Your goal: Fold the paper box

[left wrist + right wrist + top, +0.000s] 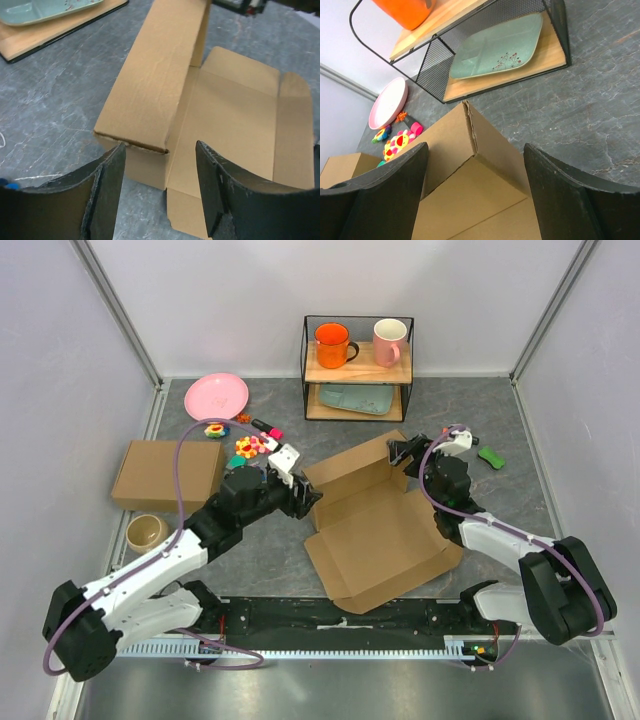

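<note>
The paper box [375, 525] lies open in the middle of the table, a brown cardboard sheet with its far wall folded up. My left gripper [305, 498] is at the box's left end. In the left wrist view its jaws [160, 170] stand open, and the end of the raised wall [150, 95] sits just ahead of them, untouched. My right gripper [405, 455] holds the box's far right corner. The right wrist view shows this gripper [475, 165] partly closed, with the upright corner of the box [470, 145] between the fingers and touching both.
A second closed cardboard box [165, 475] sits at the left, with a tan bowl [147, 532] in front of it. A pink plate [216, 395] and colourful toys [250, 445] lie at the far left. A wire rack [358, 368] with two mugs and a teal plate stands behind. A green toy [491, 456] lies at the right.
</note>
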You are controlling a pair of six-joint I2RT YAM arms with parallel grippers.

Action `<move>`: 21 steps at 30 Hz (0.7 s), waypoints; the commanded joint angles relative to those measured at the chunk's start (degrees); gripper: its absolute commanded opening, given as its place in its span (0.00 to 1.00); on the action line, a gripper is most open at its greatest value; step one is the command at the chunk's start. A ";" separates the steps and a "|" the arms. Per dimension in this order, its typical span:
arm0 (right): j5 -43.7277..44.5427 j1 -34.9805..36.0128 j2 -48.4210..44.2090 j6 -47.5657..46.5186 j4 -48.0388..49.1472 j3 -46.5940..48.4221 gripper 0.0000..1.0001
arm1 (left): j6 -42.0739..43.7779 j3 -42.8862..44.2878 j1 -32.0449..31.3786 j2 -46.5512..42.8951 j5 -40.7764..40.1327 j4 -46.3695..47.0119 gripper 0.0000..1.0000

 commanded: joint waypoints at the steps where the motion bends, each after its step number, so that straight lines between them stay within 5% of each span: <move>1: -0.33 0.32 1.96 -2.54 -9.42 -2.70 0.83 | 0.75 2.25 -0.26 -4.36 9.11 -1.51 0.65; 6: -0.68 0.32 1.96 -2.63 -9.33 -3.23 0.83 | -0.47 0.76 0.18 -4.19 7.19 -0.89 0.64; 11: -0.59 0.32 1.61 -3.33 -9.42 -3.85 0.83 | -11.88 -0.82 1.06 -6.73 -0.88 2.43 0.64; 17: -0.24 0.32 1.43 -3.86 -9.68 -3.76 0.83 | -37.80 -4.60 1.15 -7.88 -14.85 2.63 0.62; 21: -0.15 0.41 0.90 -4.39 -10.30 -3.84 0.83 | -52.30 -9.17 1.15 -8.41 -16.55 5.68 0.61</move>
